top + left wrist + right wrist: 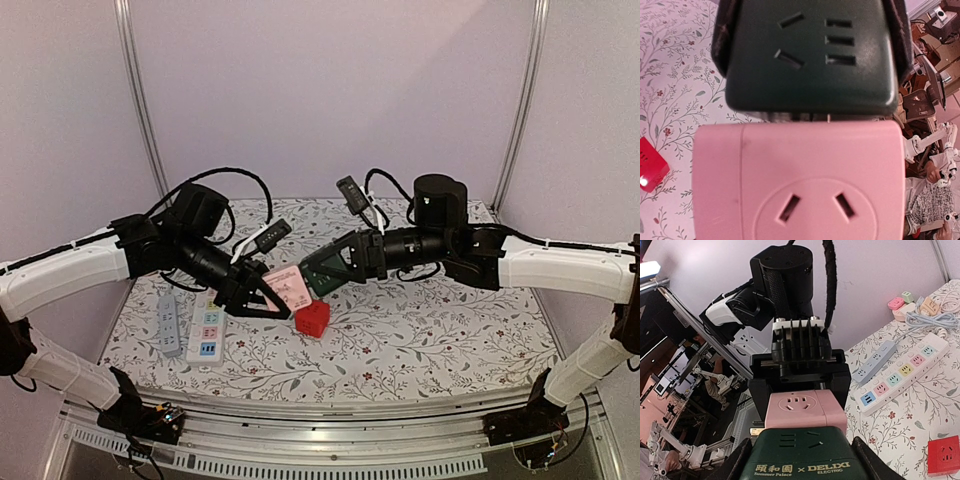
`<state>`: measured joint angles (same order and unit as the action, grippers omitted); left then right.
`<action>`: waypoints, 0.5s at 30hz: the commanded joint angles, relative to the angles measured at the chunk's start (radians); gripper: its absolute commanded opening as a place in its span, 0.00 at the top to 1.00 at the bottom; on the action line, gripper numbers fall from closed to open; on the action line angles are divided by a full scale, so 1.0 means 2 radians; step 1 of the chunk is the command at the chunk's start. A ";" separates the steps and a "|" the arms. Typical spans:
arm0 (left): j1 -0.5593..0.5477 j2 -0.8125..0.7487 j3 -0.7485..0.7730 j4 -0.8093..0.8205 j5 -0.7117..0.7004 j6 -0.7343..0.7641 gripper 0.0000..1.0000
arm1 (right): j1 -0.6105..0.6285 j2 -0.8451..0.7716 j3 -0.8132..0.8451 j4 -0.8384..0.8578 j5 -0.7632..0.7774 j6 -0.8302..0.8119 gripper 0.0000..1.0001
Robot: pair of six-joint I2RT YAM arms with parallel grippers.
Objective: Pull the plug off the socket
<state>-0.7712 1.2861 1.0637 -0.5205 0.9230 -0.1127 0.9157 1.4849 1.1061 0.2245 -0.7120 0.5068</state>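
Right gripper clamps a dark green plug block; left gripper pinches the pink socket cube. The two blocks meet end to end in the air above the floral table. Only the left wrist view shows a thin gap with metal between them. The right wrist view alone shows "Summer Palace × DELIXI ELECTRIC" on the green face. Both arms reach inward, forearms near level, above a red cube

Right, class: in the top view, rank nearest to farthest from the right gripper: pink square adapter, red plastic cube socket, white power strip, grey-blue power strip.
1. Pink square adapter, against the dark green adapter in the right gripper.
2. Red plastic cube socket, just below.
3. White power strip, left.
4. Grey-blue power strip, far left.
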 commanded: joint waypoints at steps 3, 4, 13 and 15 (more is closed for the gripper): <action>0.010 -0.006 0.006 0.011 0.018 0.010 0.59 | -0.009 -0.001 -0.009 -0.047 0.071 0.034 0.62; 0.010 -0.006 0.006 0.011 0.015 0.010 0.59 | -0.009 -0.001 -0.009 -0.042 0.081 0.044 0.62; 0.010 -0.008 0.006 0.015 0.001 0.007 0.59 | 0.000 -0.004 -0.023 0.031 0.134 0.107 0.62; 0.010 -0.010 0.005 0.015 0.000 0.007 0.59 | 0.001 -0.004 -0.023 0.037 0.134 0.109 0.62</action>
<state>-0.7513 1.2907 1.0641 -0.5182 0.9356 -0.1307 0.9318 1.4849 1.0828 0.2951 -0.6098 0.6228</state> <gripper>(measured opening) 0.599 0.591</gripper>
